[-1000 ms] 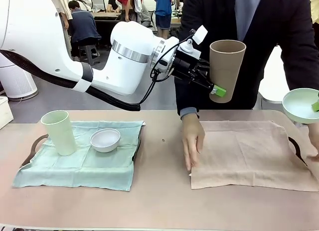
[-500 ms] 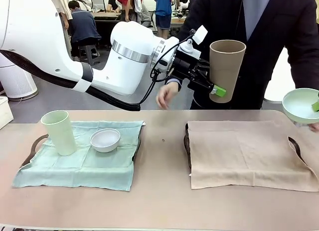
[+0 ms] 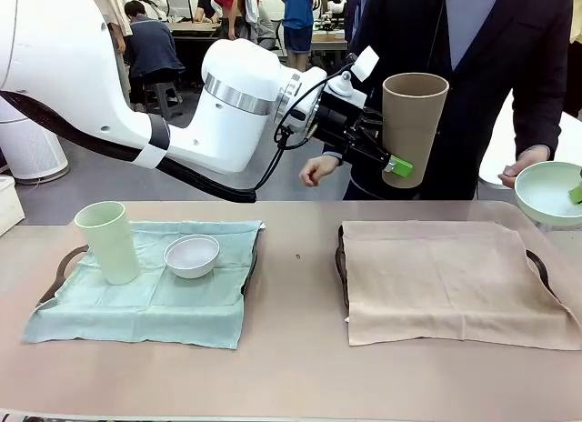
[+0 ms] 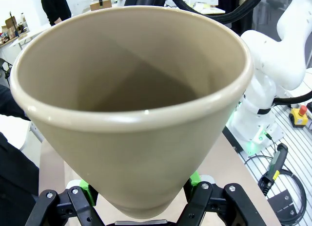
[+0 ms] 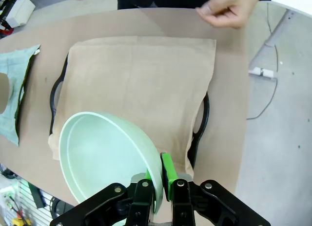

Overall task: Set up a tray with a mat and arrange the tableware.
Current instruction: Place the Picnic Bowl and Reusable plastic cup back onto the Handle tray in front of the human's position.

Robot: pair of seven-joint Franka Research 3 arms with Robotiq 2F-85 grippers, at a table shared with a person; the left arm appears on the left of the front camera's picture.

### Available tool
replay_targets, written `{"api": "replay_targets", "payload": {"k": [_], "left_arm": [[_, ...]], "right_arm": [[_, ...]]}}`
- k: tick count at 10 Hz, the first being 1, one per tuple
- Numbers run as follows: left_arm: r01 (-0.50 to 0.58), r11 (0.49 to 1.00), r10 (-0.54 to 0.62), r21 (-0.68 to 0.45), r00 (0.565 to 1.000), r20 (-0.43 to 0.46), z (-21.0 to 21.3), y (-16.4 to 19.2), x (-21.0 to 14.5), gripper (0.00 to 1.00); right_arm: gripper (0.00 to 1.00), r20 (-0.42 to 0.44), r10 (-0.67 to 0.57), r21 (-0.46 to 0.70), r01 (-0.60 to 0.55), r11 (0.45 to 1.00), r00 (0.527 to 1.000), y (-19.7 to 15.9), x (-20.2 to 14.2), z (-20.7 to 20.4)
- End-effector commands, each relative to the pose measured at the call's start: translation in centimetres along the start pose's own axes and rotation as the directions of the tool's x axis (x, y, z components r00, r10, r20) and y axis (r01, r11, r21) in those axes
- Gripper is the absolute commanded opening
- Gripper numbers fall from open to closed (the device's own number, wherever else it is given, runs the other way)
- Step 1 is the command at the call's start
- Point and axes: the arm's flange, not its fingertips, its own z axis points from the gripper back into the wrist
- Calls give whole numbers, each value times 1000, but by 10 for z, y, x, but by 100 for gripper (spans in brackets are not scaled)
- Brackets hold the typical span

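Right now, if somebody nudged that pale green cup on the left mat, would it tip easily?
Probably yes. The pale green cup is tall and narrows toward its base, so a push near the rim could topple it. It stands on the soft green mat, which may wrinkle under it. On its side, it would likely roll in a curve.

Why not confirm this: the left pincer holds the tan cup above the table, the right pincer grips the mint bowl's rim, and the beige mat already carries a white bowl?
Wrong on one point: the beige mat is bare in the front view; the white bowl sits on the green mat.
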Motion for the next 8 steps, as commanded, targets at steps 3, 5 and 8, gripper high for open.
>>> {"api": "replay_targets", "payload": {"k": [3,5,8], "left_arm": [[7,1000,-7,2,1000,3,3,-1,3,75],[7,1000,-7,2,1000,3,3,-1,3,75],[7,1000,-7,2,1000,3,3,-1,3,75]], "right_arm": [[0,9,4,-8,-4,1000,1000,1,3,-1],[0,9,4,-8,-4,1000,1000,1,3,-1],[0,9,4,-8,-4,1000,1000,1,3,-1]]}}
